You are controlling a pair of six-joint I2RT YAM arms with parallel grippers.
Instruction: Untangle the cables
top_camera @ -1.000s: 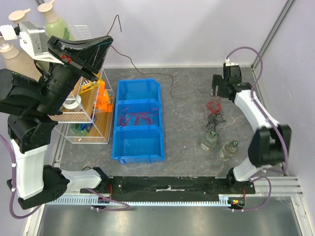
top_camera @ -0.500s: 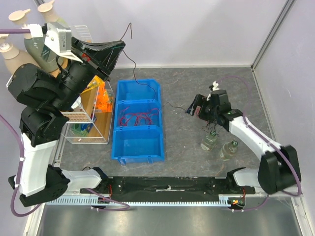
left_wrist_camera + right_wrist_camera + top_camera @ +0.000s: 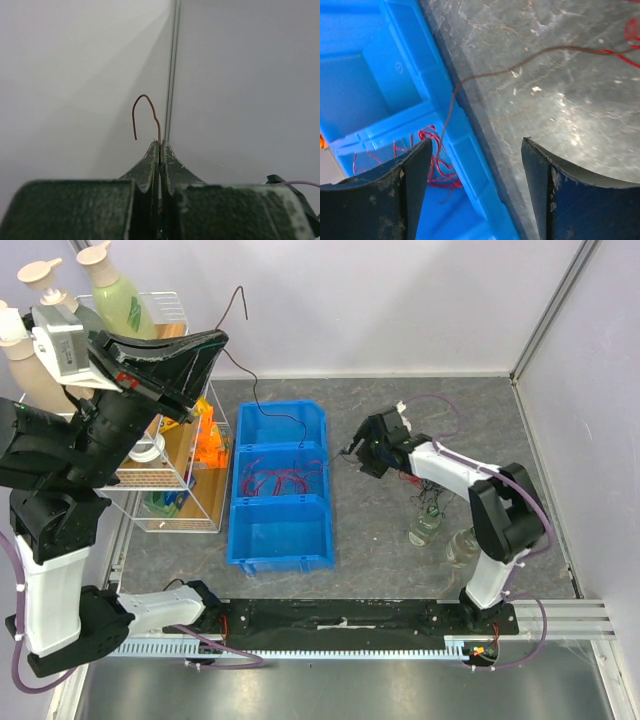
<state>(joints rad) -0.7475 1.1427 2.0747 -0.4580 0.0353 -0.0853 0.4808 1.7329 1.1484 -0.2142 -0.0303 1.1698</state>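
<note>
My left gripper (image 3: 216, 340) is raised high at the left and shut on a thin dark cable (image 3: 252, 390). In the left wrist view the gripper (image 3: 160, 144) pinches the cable, whose hooked free end (image 3: 142, 97) sticks up. The cable hangs down over the blue bin (image 3: 325, 455) and runs right to a red and black tangle (image 3: 432, 482). My right gripper (image 3: 362, 455) is open and empty, low over the table beside the bin's right wall. In the right wrist view the cable (image 3: 495, 73) passes beyond the open gripper (image 3: 476, 141). Red cables (image 3: 275, 480) lie in the bin's middle compartment.
Two small bottles (image 3: 425, 528) (image 3: 465, 543) stand just in front of the tangle. A wire rack (image 3: 200, 495) with boxes stands left of the bin, with lotion bottles (image 3: 115, 285) on its top shelf. Walls close in the back and right.
My right gripper has moved left from the tangle towards the bin. My left gripper still holds the cable and has barely moved.
</note>
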